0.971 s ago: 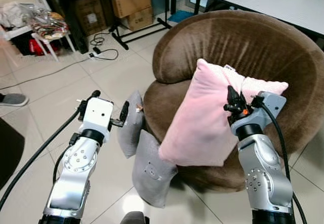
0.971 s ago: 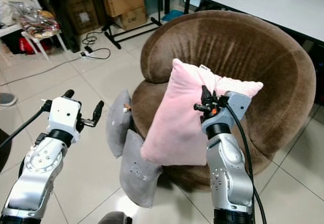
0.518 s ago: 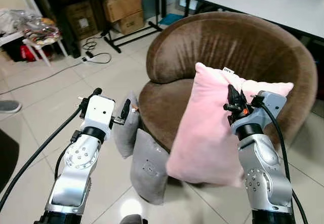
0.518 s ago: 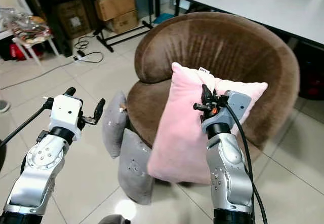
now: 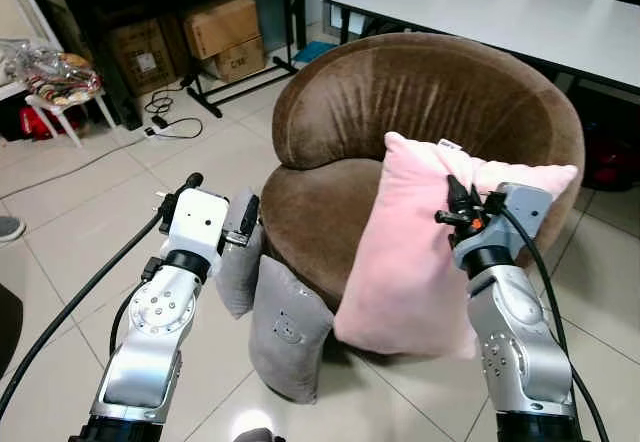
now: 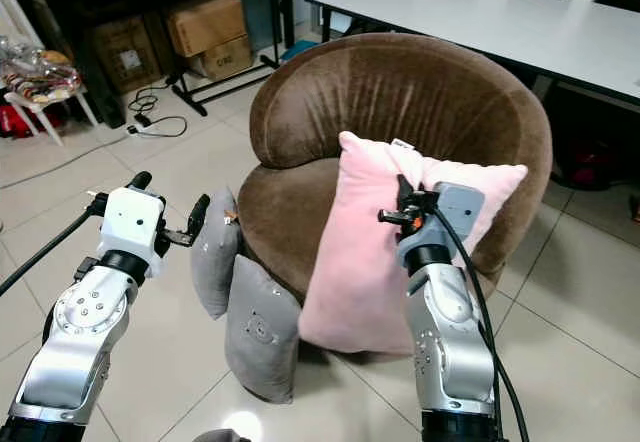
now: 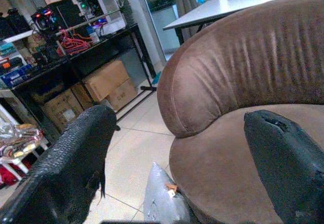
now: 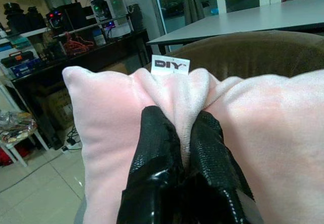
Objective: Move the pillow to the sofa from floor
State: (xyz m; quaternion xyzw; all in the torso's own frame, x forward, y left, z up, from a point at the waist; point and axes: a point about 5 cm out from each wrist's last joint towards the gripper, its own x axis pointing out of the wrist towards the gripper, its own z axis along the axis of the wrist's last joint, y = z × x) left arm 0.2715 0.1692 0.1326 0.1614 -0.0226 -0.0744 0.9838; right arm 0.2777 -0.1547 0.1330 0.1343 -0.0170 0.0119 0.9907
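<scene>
A pink pillow (image 5: 415, 252) hangs in front of the round brown sofa chair (image 5: 430, 92), clear of the floor. My right gripper (image 5: 458, 200) is shut on a pinched fold of its top edge, beside a small white label (image 8: 170, 65). The pillow's lower part hangs over the front of the seat (image 5: 320, 217). My left gripper (image 5: 218, 212) stands open at the left of the chair with nothing between its fingers (image 7: 76, 158), just above a grey cushion (image 5: 240, 267).
Two grey cushions (image 5: 288, 327) lean against the chair's front on the tiled floor. A white table (image 5: 500, 12) stands behind the chair. Cardboard boxes (image 5: 222, 24) and cables lie at the back left. Open tiles lie to the left.
The camera has shifted, so the chair now sits more centred. My right gripper still holds the pink pillow, which now hangs a little further right against the chair's front.
</scene>
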